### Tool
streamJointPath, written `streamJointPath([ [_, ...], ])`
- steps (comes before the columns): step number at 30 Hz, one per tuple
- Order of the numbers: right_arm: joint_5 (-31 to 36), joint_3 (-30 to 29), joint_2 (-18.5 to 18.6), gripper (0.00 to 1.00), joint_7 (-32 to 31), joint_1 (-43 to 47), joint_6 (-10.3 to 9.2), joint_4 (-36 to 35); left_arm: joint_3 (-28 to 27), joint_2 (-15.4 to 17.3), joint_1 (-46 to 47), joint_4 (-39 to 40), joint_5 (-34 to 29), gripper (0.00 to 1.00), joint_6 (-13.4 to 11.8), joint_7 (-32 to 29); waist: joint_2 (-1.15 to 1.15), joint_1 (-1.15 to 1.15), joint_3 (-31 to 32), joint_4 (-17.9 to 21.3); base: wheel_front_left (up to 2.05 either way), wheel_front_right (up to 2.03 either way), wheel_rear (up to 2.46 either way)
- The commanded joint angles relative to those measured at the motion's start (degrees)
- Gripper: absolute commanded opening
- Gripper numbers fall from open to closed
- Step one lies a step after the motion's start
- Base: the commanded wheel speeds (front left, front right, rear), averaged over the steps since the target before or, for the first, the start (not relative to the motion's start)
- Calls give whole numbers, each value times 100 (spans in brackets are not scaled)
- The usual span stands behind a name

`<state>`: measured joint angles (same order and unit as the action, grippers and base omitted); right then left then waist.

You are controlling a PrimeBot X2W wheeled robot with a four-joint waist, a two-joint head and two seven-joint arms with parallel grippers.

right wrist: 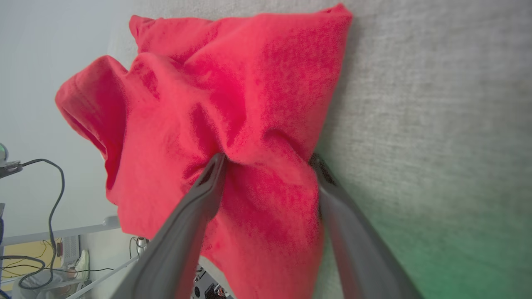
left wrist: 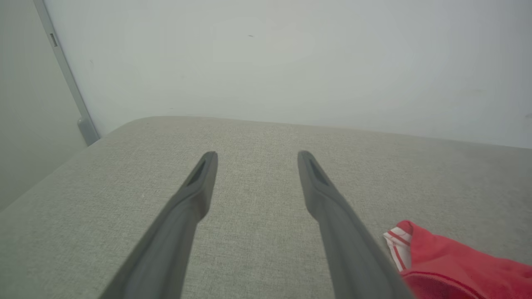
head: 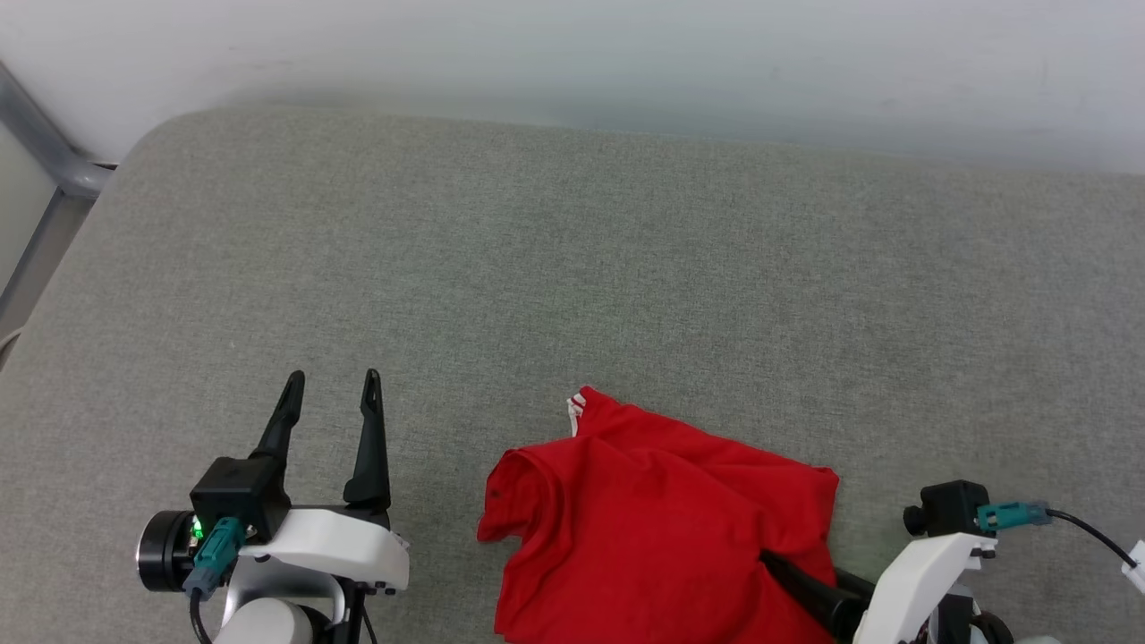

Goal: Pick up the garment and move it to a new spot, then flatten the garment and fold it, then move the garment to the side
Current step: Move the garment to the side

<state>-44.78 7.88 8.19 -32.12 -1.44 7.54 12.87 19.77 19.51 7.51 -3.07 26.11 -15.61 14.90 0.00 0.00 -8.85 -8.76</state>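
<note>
The right gripper (right wrist: 266, 160) has its fingers (right wrist: 189, 216) spread wide, with a bunched fold of the garment (right wrist: 232, 83) bulging between the tips. They look released rather than clamped, though the cloth hides the contact. In the head view one dark finger runs in under the garment's lower right edge, at the bottom right of the frame. The garment lies crumpled in the lower middle of that view on the grey tabletop (head: 572, 268). A bit of white striped trim (head: 575, 411) shows at its upper left corner. The left gripper (head: 331, 380) sits at the lower left over bare tabletop, its fingers parted with nothing between them. A pale wall (head: 626, 63) runs across the top.
</note>
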Motion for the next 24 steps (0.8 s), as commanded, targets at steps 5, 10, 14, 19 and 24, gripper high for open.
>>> streamJointPath([
  [5,-159,311,69,0,-33,-106,-13,392,-109,-127,43,-71,-123,100,98,41,0,0,-34,-33,0,0,0],
  [10,-104,468,254,0,157,-255,-12,330,-202,-185,-25,-152,-177,100,191,41,0,0,99,13,0,0,0],
  [14,-10,519,433,0,277,-272,-11,129,-270,-200,-132,-198,-232,100,249,41,0,0,338,133,0,0,0],
  [19,217,459,688,0,168,-114,-9,-91,-277,-178,-306,-195,-267,100,297,41,0,0,660,422,0,0,0],
  [24,437,315,960,0,-117,3,-8,-312,-287,-177,-469,-74,-272,100,270,41,0,0,753,942,0,0,0],
])
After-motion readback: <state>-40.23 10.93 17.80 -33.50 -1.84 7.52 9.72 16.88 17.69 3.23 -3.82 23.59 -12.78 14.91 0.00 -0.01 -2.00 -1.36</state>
